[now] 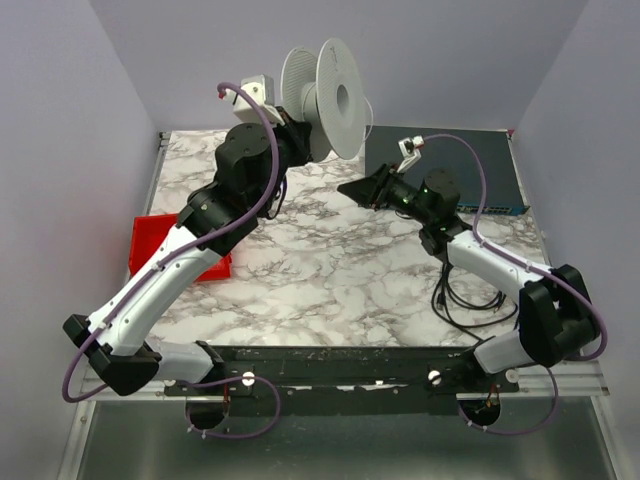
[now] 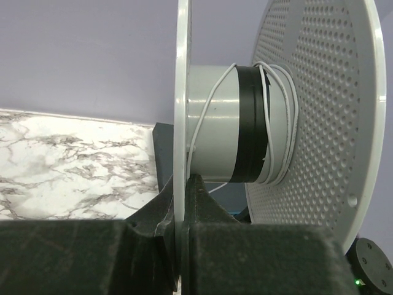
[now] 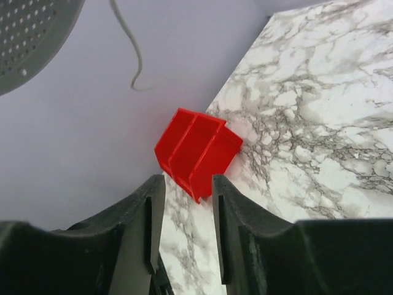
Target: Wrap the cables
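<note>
Left gripper (image 2: 182, 196) clamps the flange of the spool (image 1: 325, 95) above the far edge of the desk (image 1: 330, 270), right gripper (image 3: 187, 184) part-open and empty; with only a few loose white cable (image 2: 268, 117) turns on the hub and a black cable (image 1: 441, 290) lying by the right edge, most wrapping seems left.

Plain lavender walls on 3 sides: left wall (image 1: 60, 150), far wall (image 1: 200, 50), right wall (image 1: 590, 120). Surface (image 1: 330, 270) is white w/ grey marble veining and runs back to far wall. Black rail (image 1: 340, 362) along near edge, dull grey metal sheet (image 1: 340, 445) below it. Light even & soft, shadows faint.
</note>
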